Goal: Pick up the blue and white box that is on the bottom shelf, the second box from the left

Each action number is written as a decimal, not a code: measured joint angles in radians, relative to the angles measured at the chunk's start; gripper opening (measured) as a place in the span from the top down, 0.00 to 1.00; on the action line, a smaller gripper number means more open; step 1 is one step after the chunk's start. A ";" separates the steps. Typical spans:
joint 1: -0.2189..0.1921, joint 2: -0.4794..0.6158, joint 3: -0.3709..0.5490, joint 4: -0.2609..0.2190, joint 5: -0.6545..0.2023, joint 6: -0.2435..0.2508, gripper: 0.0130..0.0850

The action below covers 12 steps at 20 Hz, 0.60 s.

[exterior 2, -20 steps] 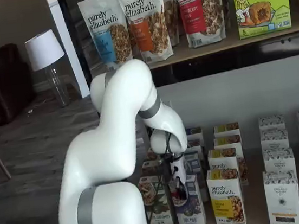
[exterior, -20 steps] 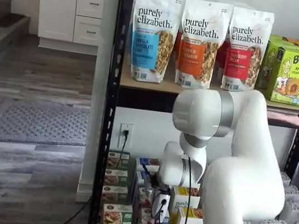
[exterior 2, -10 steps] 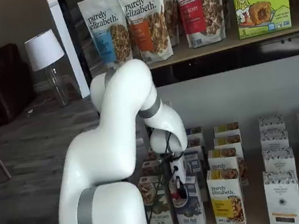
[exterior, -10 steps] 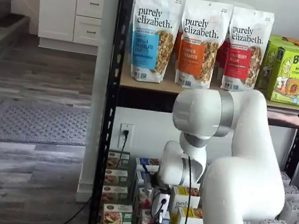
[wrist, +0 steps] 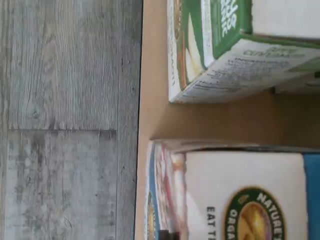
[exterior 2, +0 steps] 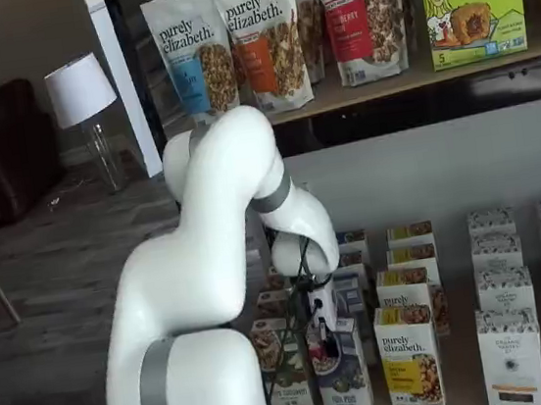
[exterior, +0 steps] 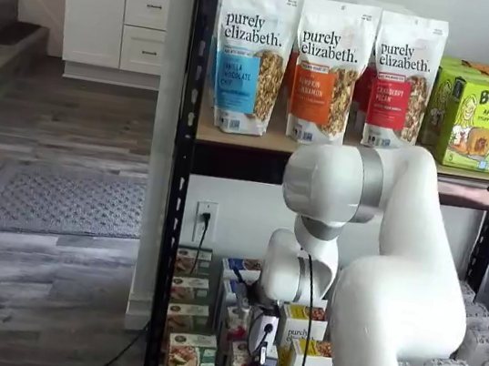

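At the front of the bottom shelf the blue box is seen upright, just beside the green carton on one side and the yellow carton on the other. It is judged light, stiff cardboard with slick faces, best pinched across its narrow sides near the top. The gripper is down at it; whether it is parted or clenched cannot be told.

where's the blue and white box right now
In both shelf views, the blue and white box stands front-row between green-and-white carton and yellow-and-white carton, under the claw.
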 joint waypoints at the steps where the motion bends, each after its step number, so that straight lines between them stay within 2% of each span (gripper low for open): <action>1: 0.000 -0.001 0.001 0.001 0.000 -0.001 0.50; 6: -0.002 -0.005 0.009 -0.025 -0.012 0.020 0.50; 12: -0.005 -0.026 0.039 -0.013 -0.020 0.006 0.50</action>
